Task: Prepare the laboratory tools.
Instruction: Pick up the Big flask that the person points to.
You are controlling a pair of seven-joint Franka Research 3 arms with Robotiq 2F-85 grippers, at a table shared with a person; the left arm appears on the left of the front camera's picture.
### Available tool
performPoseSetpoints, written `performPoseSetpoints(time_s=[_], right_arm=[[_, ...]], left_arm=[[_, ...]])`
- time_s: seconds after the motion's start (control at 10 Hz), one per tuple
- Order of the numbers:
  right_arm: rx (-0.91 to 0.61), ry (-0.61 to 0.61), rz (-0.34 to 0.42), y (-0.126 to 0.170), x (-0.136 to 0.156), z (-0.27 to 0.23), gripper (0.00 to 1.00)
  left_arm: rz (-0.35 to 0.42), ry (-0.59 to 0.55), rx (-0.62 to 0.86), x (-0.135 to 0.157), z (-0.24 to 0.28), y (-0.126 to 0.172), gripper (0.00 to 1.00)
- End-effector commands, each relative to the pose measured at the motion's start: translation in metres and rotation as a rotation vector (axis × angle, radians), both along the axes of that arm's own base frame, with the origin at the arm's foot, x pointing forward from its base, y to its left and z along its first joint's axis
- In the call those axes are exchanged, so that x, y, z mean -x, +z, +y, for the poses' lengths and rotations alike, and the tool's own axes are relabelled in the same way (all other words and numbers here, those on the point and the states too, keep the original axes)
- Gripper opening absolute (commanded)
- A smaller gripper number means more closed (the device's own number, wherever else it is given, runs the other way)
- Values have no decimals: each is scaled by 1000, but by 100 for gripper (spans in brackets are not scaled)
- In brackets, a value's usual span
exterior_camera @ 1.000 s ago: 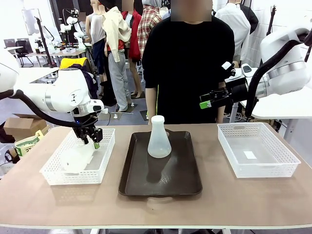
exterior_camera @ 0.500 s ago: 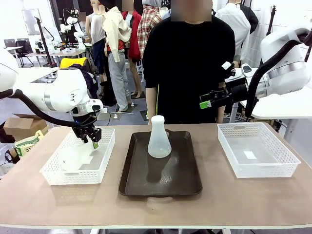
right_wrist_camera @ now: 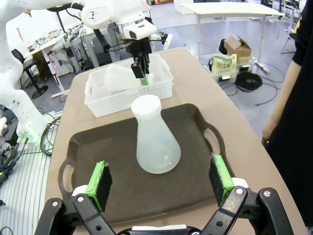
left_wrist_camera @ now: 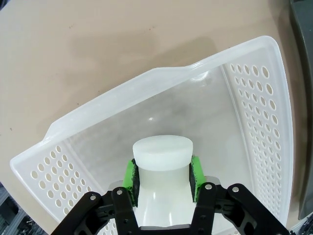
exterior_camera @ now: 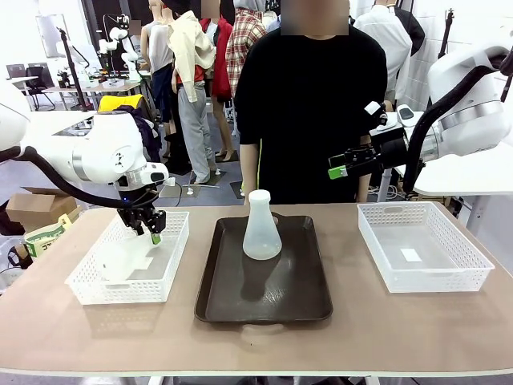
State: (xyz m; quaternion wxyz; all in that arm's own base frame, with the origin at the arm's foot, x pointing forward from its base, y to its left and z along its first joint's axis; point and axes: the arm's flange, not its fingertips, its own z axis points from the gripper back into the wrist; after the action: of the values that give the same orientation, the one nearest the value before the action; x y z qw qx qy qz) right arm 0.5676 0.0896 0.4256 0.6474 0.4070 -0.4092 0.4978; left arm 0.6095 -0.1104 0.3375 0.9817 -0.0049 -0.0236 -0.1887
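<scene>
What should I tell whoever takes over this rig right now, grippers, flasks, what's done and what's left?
Left gripper: pads clamped on the neck of the flask in the left basket, inside the left white mesh basket; not lifted clear yet.
Right gripper: open, empty, raised above the table.
Done: one upright flask stands on the brown tray.
Left: probably move the gripped flask to the tray.
Right basket holds no flask.

Robotics lab: worktables (exterior_camera: pixel 48 120), cables (right_wrist_camera: pixel 247 81), cardboard boxes (exterior_camera: pixel 32 207).
</scene>
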Motion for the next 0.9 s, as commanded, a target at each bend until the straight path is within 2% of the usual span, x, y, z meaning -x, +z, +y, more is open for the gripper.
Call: performPoseSetpoints(time_s=[0.0,0.1,0.8], right_arm=[[3,1,6,0,0,0,100],[3,1,6,0,0,0,100],[3,1,6,0,0,0,100]], left_arm=[[32,39,-46,-2,5,-11,0],[0,0,0,0,0,0,0],[0,0,0,0,0,0,0]])
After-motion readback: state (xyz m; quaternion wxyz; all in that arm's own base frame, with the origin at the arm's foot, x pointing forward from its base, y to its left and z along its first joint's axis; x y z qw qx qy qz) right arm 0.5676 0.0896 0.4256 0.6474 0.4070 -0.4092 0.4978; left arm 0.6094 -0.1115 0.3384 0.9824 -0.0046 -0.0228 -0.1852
